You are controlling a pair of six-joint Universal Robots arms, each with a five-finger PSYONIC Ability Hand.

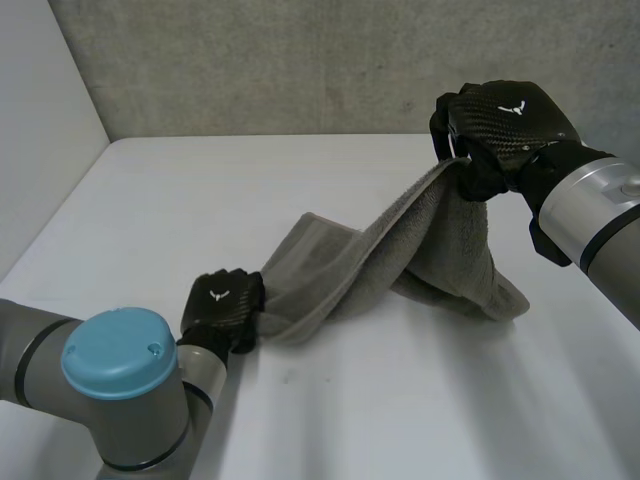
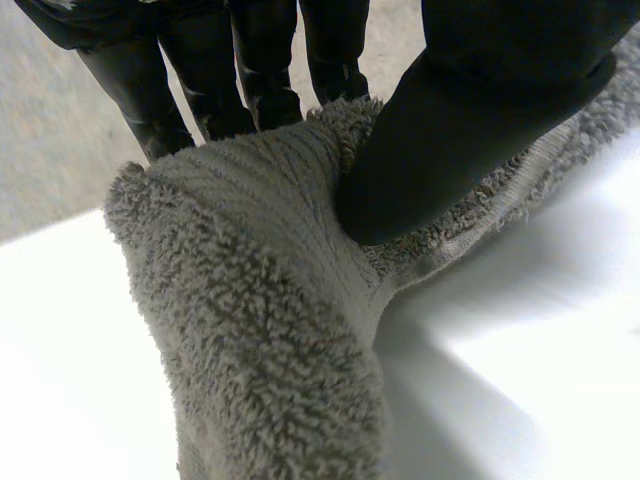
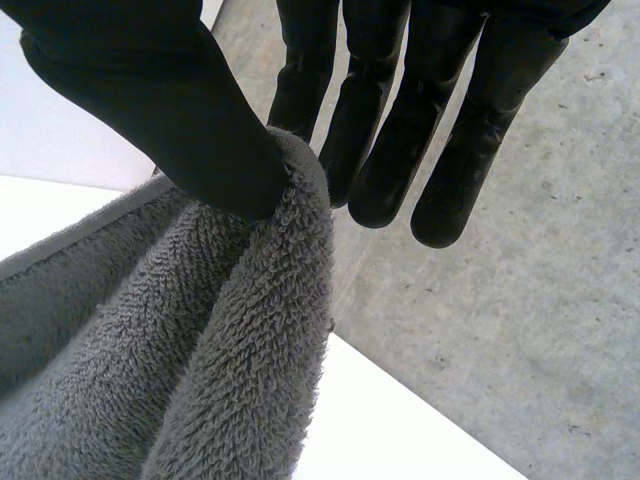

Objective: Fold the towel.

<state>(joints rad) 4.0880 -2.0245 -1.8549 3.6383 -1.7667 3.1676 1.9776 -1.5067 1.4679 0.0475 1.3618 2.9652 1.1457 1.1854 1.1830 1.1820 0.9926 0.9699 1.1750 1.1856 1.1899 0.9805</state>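
Two black hands grip one grey terry towel [image 1: 400, 245]. Our left hand [image 1: 222, 305] pinches a corner between thumb and straight fingers, low near the white table [image 1: 420, 400]; we cannot see its fingertips behind the pile. Our right hand [image 1: 500, 125] pinches another edge, thumb against fingers, raised well above the table. The towel hangs twisted between them, its lower fold resting on the table. A grey concrete wall [image 1: 300, 60] stands behind.
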